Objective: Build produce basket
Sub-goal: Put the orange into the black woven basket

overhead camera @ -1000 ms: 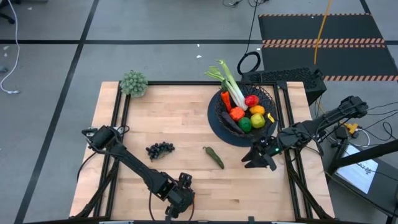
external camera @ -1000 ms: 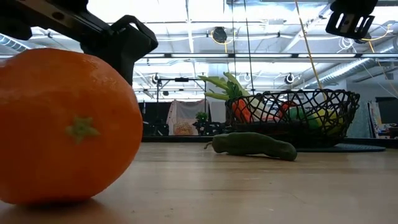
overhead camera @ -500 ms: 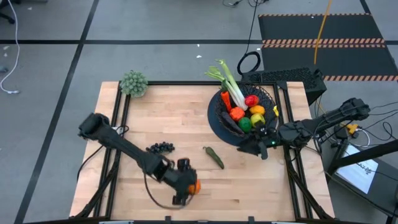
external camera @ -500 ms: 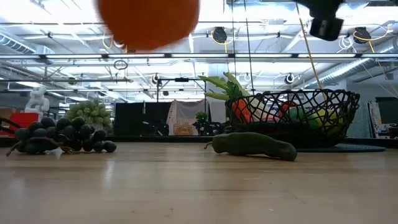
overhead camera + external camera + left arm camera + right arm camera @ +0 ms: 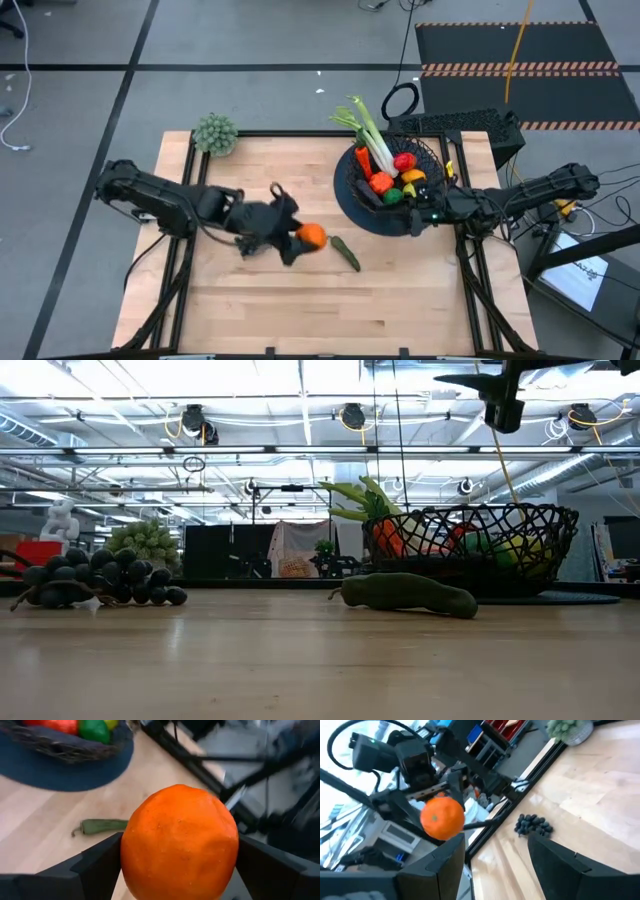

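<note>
My left gripper [image 5: 303, 240] reaches from the table's left to mid-table, shut on an orange [image 5: 313, 237]. The green pickle [image 5: 345, 252] lies on the wood just right of it. The dark grapes [image 5: 90, 585] lie on the table, under my left arm in the high view. The black wire basket [image 5: 432, 152] sits on a dark round mat at the far right, holding the leek [image 5: 368, 128], carrot, tomato [image 5: 404, 161], lime [image 5: 393, 197] and other produce. My right gripper [image 5: 415, 218] hovers open at the basket's near rim. My left gripper pinches the orange [image 5: 180, 842] between its two fingers [image 5: 100, 865], one on each opposite side. The fingers come slanting down from the table's left. The orange is lifted clear of the table, and its stem mark [image 5: 436, 818] faces my right arm.
A pale grey-green bushy clump [image 5: 216, 133] stands at the far left corner. Black rails [image 5: 300, 133] frame the table's edges. Bare wood [image 5: 400, 300] lies along the near side. Cables and equipment sit off the right edge.
My left gripper has carried the orange from the table's near edge up and toward the far edge, ending beside the pickle; the orange has left the low view. My right gripper has moved toward the far edge, up to the basket's near rim.
</note>
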{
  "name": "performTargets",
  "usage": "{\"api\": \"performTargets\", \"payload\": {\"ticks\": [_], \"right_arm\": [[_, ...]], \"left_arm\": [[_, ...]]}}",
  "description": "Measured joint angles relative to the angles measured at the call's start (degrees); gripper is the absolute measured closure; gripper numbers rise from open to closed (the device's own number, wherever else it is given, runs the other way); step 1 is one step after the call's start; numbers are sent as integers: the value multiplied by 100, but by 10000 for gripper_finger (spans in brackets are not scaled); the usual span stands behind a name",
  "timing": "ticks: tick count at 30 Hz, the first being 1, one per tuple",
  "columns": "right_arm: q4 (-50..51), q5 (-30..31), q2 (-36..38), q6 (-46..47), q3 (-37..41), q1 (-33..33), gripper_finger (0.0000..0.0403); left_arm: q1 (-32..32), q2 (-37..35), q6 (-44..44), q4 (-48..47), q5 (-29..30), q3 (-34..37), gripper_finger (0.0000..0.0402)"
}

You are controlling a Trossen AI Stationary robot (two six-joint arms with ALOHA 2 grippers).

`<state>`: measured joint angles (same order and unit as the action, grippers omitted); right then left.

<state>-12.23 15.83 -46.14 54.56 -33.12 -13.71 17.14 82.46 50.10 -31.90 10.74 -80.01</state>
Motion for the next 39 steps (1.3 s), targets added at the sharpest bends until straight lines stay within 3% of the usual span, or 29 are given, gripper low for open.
{"api": "performTargets", "payload": {"ticks": [8, 14, 18, 27, 39], "right_arm": [[-176, 240, -2, 195, 0, 133, 193], [-396, 678, 1, 177, 0, 135, 193], [-392, 689, -2, 177, 0, 135, 193], [-380, 1010, -2, 301, 0, 137, 193], [-307, 1004, -2, 234, 0, 306, 193]], "left_arm": [[-448, -324, 2411, 553, -494, -1, 54], [-490, -309, 2709, 1365, -628, -2, 53], [-528, -265, 2685, 1344, -625, -2, 53], [-724, -271, 1784, 1325, -634, -2, 53], [-1046, -271, -1401, 1331, -632, -2, 53]]}}
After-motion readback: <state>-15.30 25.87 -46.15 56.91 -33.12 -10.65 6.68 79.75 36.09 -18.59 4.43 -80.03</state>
